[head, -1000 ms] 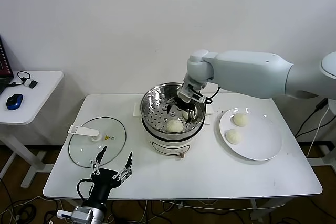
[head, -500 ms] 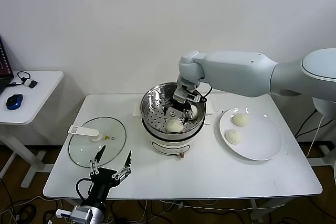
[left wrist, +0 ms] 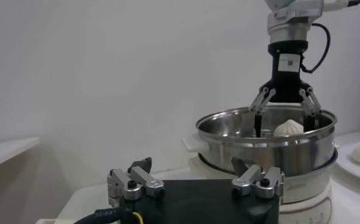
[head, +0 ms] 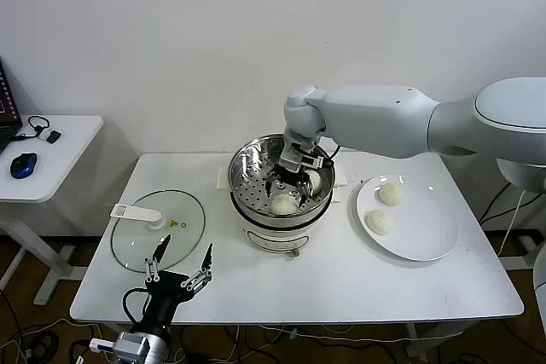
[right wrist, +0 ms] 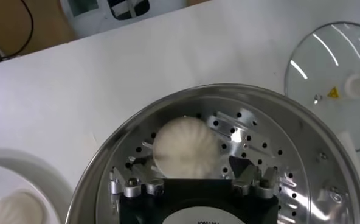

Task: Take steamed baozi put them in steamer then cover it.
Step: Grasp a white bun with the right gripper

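Note:
The steamer (head: 256, 178) stands mid-table on its white base. My right gripper (head: 290, 182) hangs inside it, open, its fingers astride a baozi (right wrist: 185, 148) that rests on the perforated tray (right wrist: 271, 158). The head view shows one baozi (head: 283, 204) at the tray's front and another (head: 316, 182) partly hidden behind the gripper. Two more baozi (head: 391, 194) (head: 379, 222) lie on the white plate (head: 426, 236). The cover (head: 158, 229), a glass lid with a white handle, lies flat at the left. My left gripper (head: 179, 266) waits open near the front edge, holding nothing.
A small side table (head: 51, 155) with a blue mouse (head: 24, 164) stands at the far left. A cable loops from my right gripper's wrist. In the left wrist view the steamer (left wrist: 268, 143) and the right gripper (left wrist: 284, 100) stand ahead of the left gripper (left wrist: 195, 173).
My right arm has swung left and slightly nearer over the steamer, its gripper staying open. The left arm has not moved.

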Tool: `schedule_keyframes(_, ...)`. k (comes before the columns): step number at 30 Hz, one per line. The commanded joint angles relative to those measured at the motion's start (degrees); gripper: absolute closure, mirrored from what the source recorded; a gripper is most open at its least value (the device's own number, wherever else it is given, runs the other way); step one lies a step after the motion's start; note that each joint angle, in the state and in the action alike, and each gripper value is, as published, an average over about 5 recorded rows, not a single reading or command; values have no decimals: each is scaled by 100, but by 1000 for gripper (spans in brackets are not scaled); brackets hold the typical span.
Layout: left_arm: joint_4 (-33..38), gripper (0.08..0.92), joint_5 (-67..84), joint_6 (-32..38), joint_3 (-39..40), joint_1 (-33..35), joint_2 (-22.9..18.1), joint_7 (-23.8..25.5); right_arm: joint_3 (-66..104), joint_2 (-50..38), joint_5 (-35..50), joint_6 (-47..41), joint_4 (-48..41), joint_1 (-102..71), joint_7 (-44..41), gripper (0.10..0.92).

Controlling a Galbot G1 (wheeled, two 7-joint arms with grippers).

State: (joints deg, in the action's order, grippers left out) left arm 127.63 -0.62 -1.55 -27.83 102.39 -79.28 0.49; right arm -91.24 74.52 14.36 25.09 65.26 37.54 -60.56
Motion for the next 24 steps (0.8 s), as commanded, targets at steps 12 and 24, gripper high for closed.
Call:
schedule_keyframes(12,-1,177,37,-4,-14,-31,11,6,-71,228,7,50,-153,-101,-110,203)
schedule_keyframes(24,0,177,94,11,-16,-57,17,17,-100,238,-7,-8,-142,-108,-223,225)
